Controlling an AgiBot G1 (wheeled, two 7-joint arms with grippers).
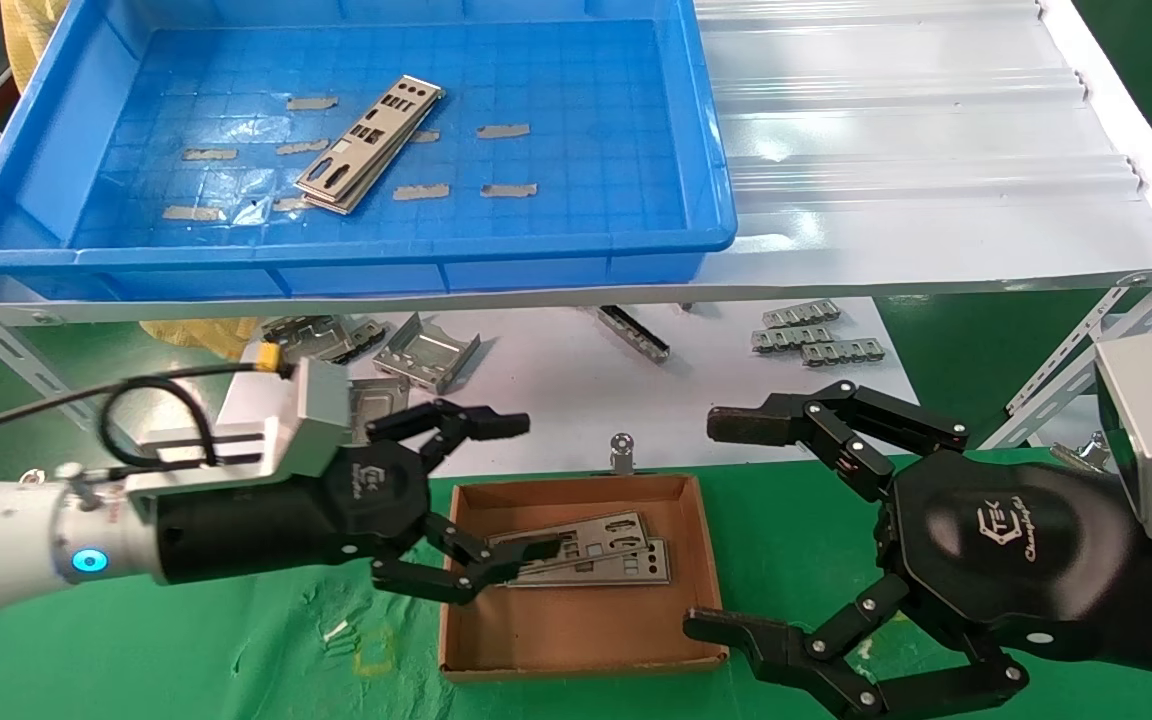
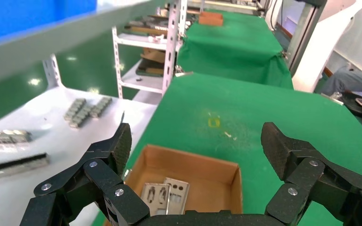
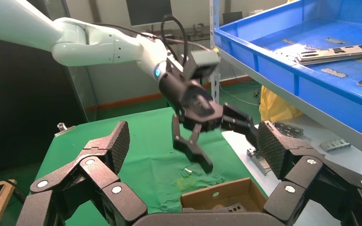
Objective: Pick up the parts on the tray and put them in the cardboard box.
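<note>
The blue tray [image 1: 596, 230] sits on the raised white shelf at the back left. A small stack of silver punched parts [image 1: 368, 145] lies slanted on its floor. Below it, the cardboard box [image 1: 576, 625] rests on the green cloth with two parts [image 1: 596, 552] lying flat inside. My left gripper [image 1: 521, 487] hovers open over the box's left end, holding nothing. The left wrist view looks down between its fingers [image 2: 121, 143] at the box [image 2: 202, 174] and the two parts [image 2: 165, 195]. My right gripper [image 1: 721, 525] stands open and empty just right of the box.
Folded grey brackets [image 1: 426, 350], a long strip [image 1: 633, 332] and short slotted strips [image 1: 816, 335] lie on the white lower shelf behind the box. A binder clip [image 1: 621, 450] stands at the box's far wall. White shelf struts run down on both sides.
</note>
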